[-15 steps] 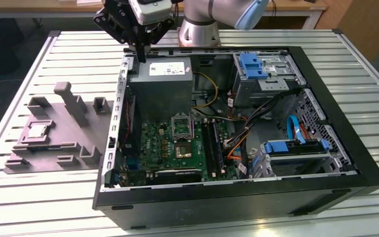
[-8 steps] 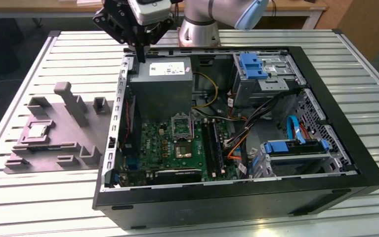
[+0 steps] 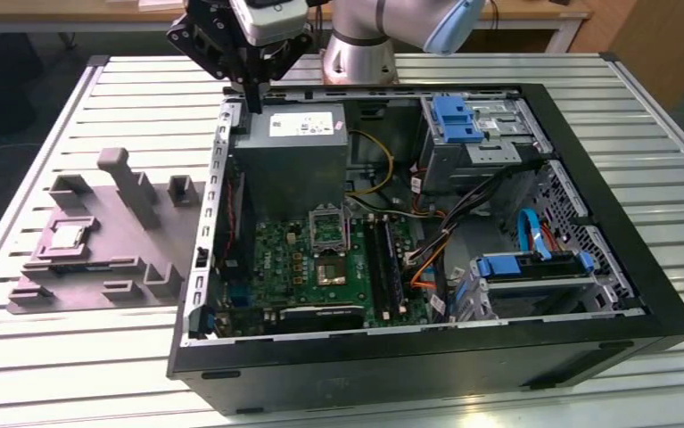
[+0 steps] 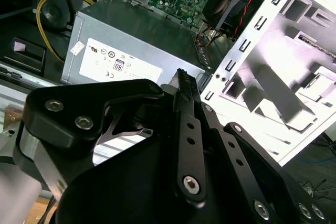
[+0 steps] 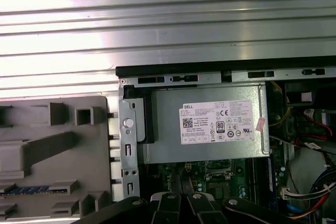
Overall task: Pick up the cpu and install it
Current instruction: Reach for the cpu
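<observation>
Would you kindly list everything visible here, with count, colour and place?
cpu: one, silvery, on the fixture.
fixture: one, grey plastic, on the table, exterior view's left of the case.
computer case: one, black, open, mid-table.
power supply: one, grey, inside the case.
motherboard: one, green, inside the case.
drive caddies: two, blue, inside the case.
table: one, silver, slatted.
gripper: one, black, above the power supply's edge, jaws shut, empty.
</observation>
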Available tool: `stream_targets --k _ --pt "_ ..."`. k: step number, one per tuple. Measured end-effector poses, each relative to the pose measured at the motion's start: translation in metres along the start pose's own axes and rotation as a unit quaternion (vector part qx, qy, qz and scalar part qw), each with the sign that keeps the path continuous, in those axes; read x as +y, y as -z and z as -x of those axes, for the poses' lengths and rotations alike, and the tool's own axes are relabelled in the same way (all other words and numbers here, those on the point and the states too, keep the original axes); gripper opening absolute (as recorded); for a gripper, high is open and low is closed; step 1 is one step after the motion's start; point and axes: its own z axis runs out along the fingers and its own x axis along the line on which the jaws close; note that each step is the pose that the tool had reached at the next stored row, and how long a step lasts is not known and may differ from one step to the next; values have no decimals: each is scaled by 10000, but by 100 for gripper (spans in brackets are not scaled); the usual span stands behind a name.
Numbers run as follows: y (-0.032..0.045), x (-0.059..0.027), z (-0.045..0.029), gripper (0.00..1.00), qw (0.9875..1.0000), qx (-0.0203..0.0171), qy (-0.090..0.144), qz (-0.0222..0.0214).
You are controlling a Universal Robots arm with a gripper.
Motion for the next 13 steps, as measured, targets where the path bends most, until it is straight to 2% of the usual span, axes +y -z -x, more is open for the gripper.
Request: stream_targets --k 6,13 --pt "0 -1 -11 11 10000 0 -1 1" --pt "0 -6 -84 11 10000 0 0 0"
